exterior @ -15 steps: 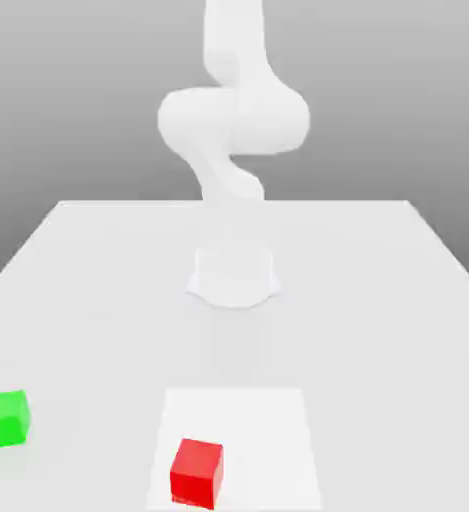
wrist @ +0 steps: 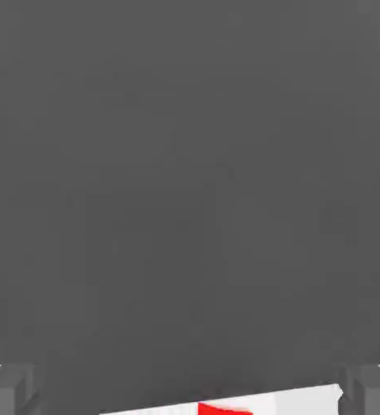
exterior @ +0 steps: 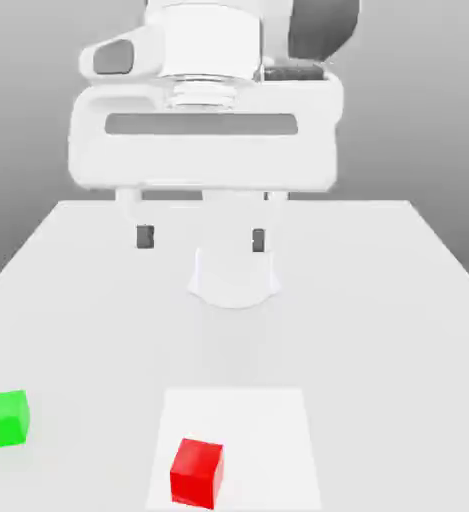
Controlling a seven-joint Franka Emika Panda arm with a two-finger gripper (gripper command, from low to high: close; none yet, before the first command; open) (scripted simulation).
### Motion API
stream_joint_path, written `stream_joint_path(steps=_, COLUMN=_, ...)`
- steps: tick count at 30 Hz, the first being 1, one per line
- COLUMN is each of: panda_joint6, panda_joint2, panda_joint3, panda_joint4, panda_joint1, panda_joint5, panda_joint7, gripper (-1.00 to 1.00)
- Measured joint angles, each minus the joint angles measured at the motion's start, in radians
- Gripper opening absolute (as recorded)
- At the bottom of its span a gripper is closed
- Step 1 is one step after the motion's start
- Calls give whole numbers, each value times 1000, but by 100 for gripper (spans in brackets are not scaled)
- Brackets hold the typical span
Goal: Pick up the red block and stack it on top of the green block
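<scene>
The gripper (exterior: 201,238) hangs high over the middle of the table (exterior: 378,300), its two dark fingertips (exterior: 145,237) spread wide apart with nothing between them. It holds nothing and is well clear of both blocks.

The red block (exterior: 197,472) sits near the table's near edge, a little left of centre in the exterior view, on a paler square patch (exterior: 268,430) of the surface. It lies inside that patch, close to the patch's left edge and near side. In the hand view a sliver of the red block (wrist: 223,408) shows between the fingertips (wrist: 6,391).

The green block (exterior: 3,418) sits at the exterior view's left, close to the table's left edge and well apart from the red block. Bare surface lies between the two, and the whole right half of the table is open. The far part of the table holds the arm's round base (exterior: 234,280), with open room on both sides.

The table is flat, plain white and matte. Behind it is a plain grey backdrop.
</scene>
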Motion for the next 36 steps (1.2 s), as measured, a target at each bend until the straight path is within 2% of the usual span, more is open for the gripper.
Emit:
stream_joint_path(steps=9, panda_joint6=128, panda_joint2=326, panda_joint3=-11, panda_joint4=-62, panda_joint1=-17, panda_joint5=15, panda_joint7=27, gripper=0)
stream_joint_path(steps=14, panda_joint6=267, panda_joint2=508, panda_joint3=-7, panda_joint4=-45, panda_joint1=-21, panda_joint5=25, panda_joint7=22, gripper=0)
stream_joint_path(steps=15, panda_joint6=287, panda_joint2=532, panda_joint3=-6, panda_joint4=-41, panda_joint1=-22, panda_joint5=26, panda_joint7=22, gripper=-100)
stream_joint_path(steps=22, panda_joint6=287, panda_joint2=532, panda_joint3=-5, panda_joint4=-41, panda_joint1=-23, panda_joint5=25, panda_joint7=23, gripper=-100)
stream_joint_path(steps=27, panda_joint6=157, panda_joint2=378, panda_joint3=-11, panda_joint4=-65, panda_joint1=-27, panda_joint5=18, panda_joint7=30, gripper=-100)
stream_joint_path(steps=36, panda_joint6=61, panda_joint2=306, panda_joint3=-262, panda_joint4=-48, panda_joint1=-263, panda_joint5=82, panda_joint7=112, gripper=-100)
